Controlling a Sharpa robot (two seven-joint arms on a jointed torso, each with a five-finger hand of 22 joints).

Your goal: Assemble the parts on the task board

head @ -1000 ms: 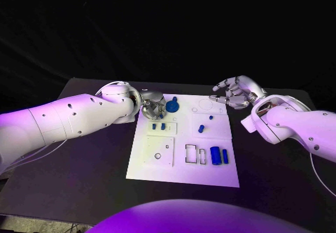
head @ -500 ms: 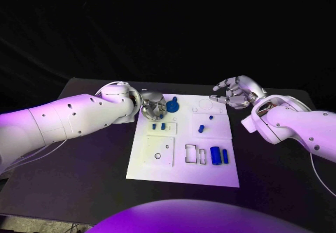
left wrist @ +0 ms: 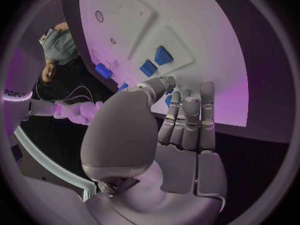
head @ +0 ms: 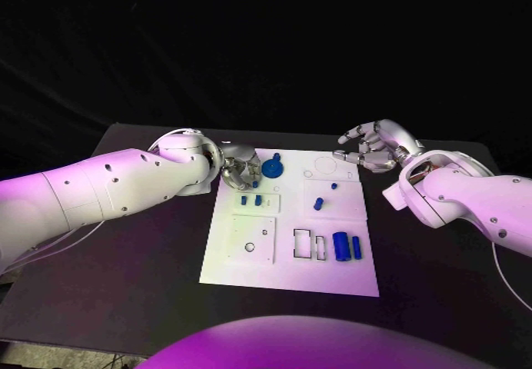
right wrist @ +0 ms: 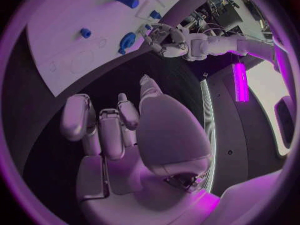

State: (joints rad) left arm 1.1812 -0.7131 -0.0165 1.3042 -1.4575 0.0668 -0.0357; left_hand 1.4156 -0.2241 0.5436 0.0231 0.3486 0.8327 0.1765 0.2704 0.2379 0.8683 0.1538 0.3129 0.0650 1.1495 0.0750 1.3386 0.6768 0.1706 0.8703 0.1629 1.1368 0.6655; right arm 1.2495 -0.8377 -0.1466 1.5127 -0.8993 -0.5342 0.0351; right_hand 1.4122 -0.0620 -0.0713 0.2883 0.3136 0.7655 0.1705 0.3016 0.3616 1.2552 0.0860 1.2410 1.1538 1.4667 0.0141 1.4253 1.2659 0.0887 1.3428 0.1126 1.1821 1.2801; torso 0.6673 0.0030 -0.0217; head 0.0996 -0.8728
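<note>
The table was black, w/ the white board lying mid-table. Left arm came in from 9 o'clock, right arm from 3 o'clock.

Left hand sat at the board's 11 o'clock corner, fingers curled in close together, tips right by the round blue part. Couldn't tell whether it was pinching the small blue peg beside that part or only touching it; from the left wrist view the fingers lay side by side over the board edge and hid the contact. Right hand hovered off the board's 1 o'clock corner, fingers loosely curled and apart, nothing in it.

Other parts: two small blue ones in the tray at approx. 10 o'clock, a peg near centre, a tiny one just above it, two long bars at 4 o'clock beside empty slots.

Risks, as I judged them: if the left hand's hold on the small blue peg was weak, it could slip or tip and roll off the near edge. Curled fingers so low could also nudge the board itself, shifting every loose part. The right hand, coming in, might brush the peg over.
</note>
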